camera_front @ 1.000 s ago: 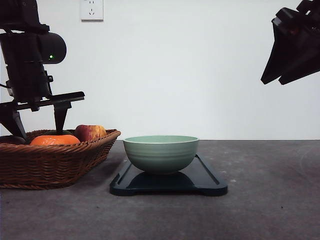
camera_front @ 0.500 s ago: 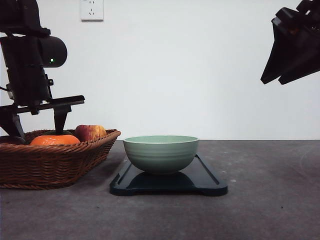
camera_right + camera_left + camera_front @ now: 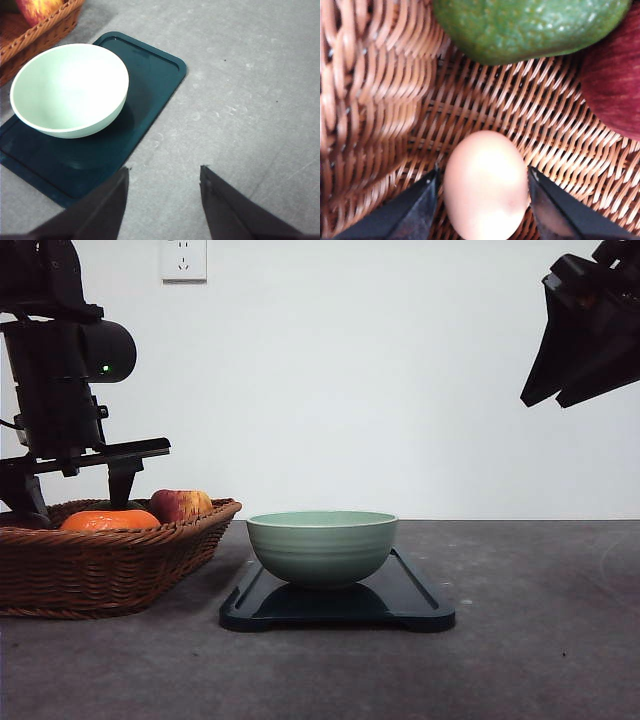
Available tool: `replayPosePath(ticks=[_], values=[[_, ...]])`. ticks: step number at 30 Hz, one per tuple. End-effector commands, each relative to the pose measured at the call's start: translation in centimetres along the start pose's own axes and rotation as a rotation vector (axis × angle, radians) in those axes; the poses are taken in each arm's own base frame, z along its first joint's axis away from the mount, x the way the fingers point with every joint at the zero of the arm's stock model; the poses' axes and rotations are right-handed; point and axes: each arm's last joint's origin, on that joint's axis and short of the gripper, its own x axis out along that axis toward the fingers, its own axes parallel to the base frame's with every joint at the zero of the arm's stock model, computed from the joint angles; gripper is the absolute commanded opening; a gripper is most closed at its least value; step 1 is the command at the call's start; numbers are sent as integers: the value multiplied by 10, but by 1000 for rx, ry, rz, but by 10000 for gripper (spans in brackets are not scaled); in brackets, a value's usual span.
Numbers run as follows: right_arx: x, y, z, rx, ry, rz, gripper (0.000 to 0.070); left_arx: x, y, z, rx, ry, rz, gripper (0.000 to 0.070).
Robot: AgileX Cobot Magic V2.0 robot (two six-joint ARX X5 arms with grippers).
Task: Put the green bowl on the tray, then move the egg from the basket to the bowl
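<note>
Front camera sits low at desk (image 3: 520, 640) level, facing the wall; left wrist camera peers close into the brown woven wicker basket (image 3: 485, 105); right wrist camera looks down from high, sharing the glossy black rectangular tray (image 3: 150, 85) with the front view.

The left arm (image 3: 60, 370) now sits slightly lower over the basket (image 3: 110, 560) than 1.0 s ago, tilted a little further. Its left gripper (image 3: 482, 192) has its fingers on either side of the egg (image 3: 485, 185).
</note>
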Motion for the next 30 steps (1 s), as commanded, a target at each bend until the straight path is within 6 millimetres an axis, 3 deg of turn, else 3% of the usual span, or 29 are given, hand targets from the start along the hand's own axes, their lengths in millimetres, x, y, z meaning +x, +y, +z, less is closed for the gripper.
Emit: replayPosePath(ticks=[1, 9, 19, 30], values=[[2, 1, 1, -10, -4, 5, 275, 4, -4, 4, 0, -4, -1, 278], [2, 1, 1, -10, -4, 4, 275, 4, -4, 4, 8, -3, 0, 184], [2, 1, 1, -10, -4, 4, 275, 0, -5, 5, 52, -15, -7, 183], [2, 1, 1, -10, -3, 4, 275, -47, -12, 4, 202, -137, -67, 183]])
